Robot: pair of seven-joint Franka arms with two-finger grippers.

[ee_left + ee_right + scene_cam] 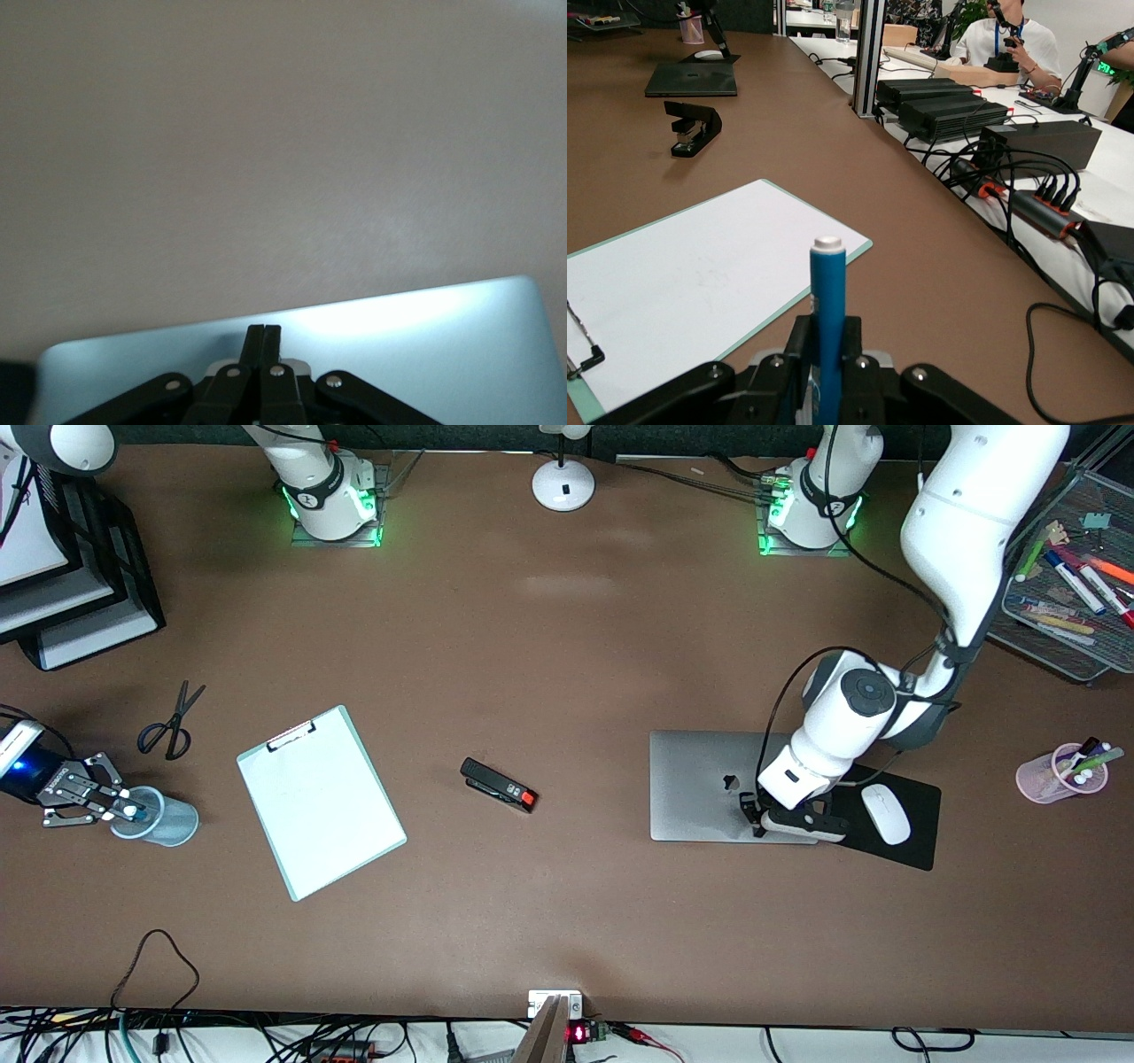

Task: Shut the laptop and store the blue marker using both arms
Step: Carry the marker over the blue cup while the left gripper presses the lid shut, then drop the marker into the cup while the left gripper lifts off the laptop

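The laptop [709, 786] lies closed – the left gripper [755, 815], fingers pressed together and empty, is just above its lid beside a white mouse [886, 814]. The right gripper [122, 808] clamps the blue marker [827, 332] over a blue cup [166, 821], a clipboard [321, 801] nearby.

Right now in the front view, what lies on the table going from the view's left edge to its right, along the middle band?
Blue cup with the right gripper over it holding the blue marker → scissors → clipboard → stapler → closed laptop → white mouse → pink pen cup.
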